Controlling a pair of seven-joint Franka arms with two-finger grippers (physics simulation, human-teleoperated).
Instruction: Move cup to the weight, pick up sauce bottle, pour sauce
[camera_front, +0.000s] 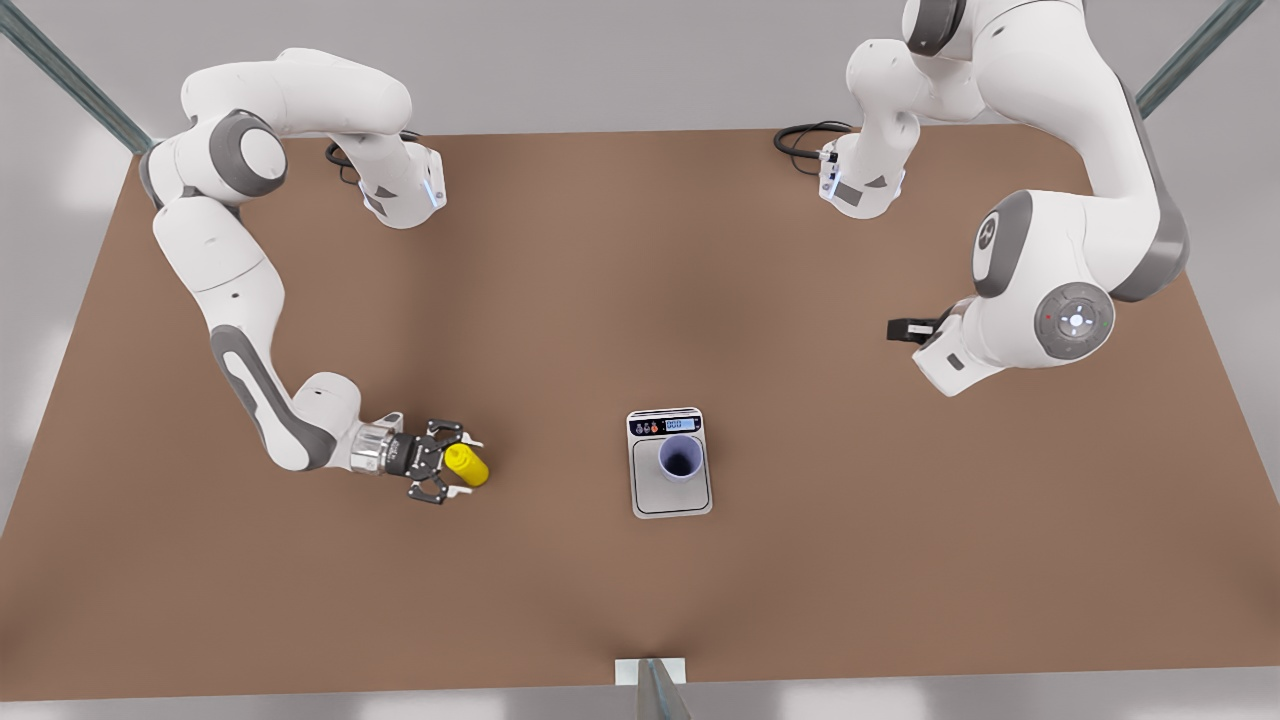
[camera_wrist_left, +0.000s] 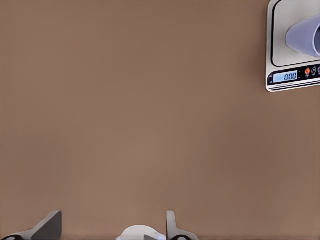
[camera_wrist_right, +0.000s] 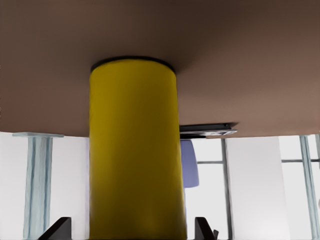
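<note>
The lavender cup (camera_front: 681, 458) stands upright on the silver scale (camera_front: 668, 497) near the table's middle; the left wrist view shows the cup (camera_wrist_left: 305, 37) and the scale (camera_wrist_left: 278, 30) from above. The yellow sauce bottle (camera_front: 467, 466) stands on the table toward the front view's left. My right gripper (camera_front: 452, 466) is open, with one finger on each side of the bottle (camera_wrist_right: 133, 150) and a gap to both. My left gripper (camera_wrist_left: 112, 227) hangs open, high over bare table, at the front view's right and well away from the scale.
The brown table (camera_front: 850, 560) stretches wide around the scale. The arm bases and black cables (camera_front: 800, 138) sit at the far edge. A small grey post (camera_front: 652, 680) stands at the middle of the near edge.
</note>
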